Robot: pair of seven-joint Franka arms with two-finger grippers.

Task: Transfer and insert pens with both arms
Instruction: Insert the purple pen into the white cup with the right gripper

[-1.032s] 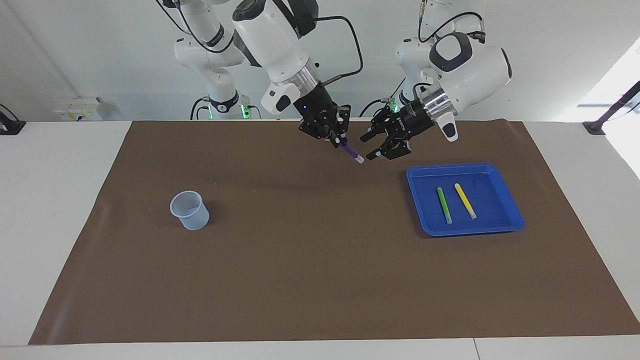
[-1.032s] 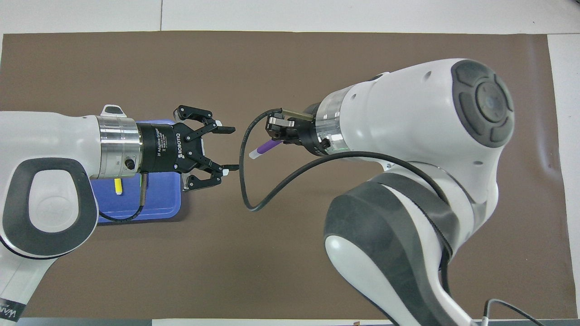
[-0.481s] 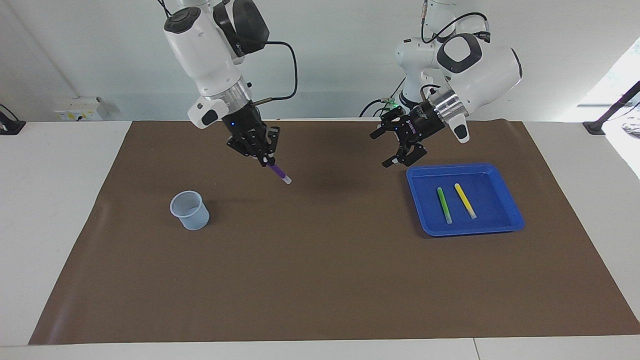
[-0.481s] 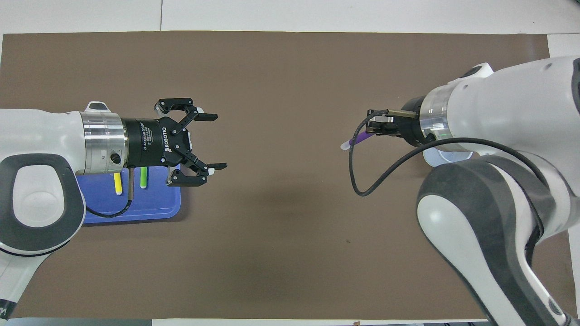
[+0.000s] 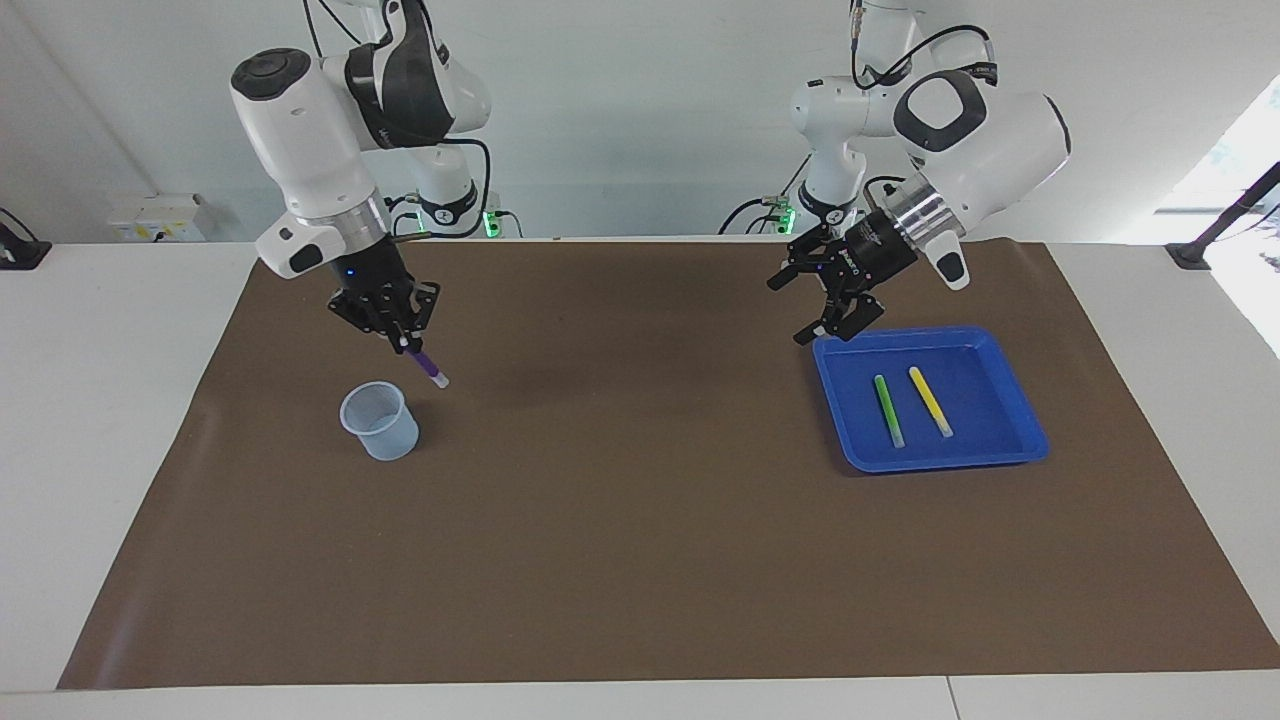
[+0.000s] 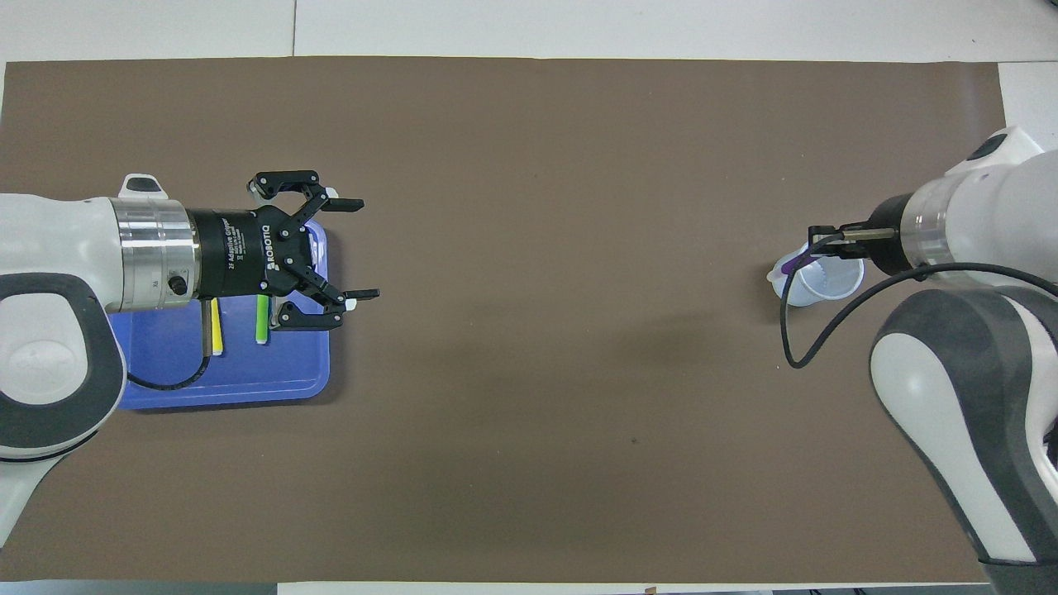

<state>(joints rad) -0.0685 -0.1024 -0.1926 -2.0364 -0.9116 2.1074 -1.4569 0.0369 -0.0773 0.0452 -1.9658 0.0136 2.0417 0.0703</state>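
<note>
A purple pen [image 5: 428,367] [image 6: 791,263] hangs tilted, pale cap end down, with my right gripper [image 5: 404,341] [image 6: 820,240] shut on its upper end. Its tip is just above the rim of a clear plastic cup [image 5: 380,421] [image 6: 829,287], on the side toward the table's middle. A green pen [image 5: 888,410] [image 6: 262,326] and a yellow pen [image 5: 930,400] [image 6: 216,332] lie side by side in a blue tray [image 5: 1020,445] [image 6: 248,388]. My left gripper [image 5: 800,308] [image 6: 364,248] hangs open and holds nothing, over the tray's corner farthest from the robots, toward the table's middle.
A brown mat [image 5: 640,560] covers most of the white table. The cup stands toward the right arm's end and the tray toward the left arm's end. The bases of my two white arms, with green lights [image 5: 445,200], stand at the robots' edge of the table.
My right gripper has carried the purple pen from over the table's middle to the cup. My left gripper has opened wider and drawn back to the tray's corner.
</note>
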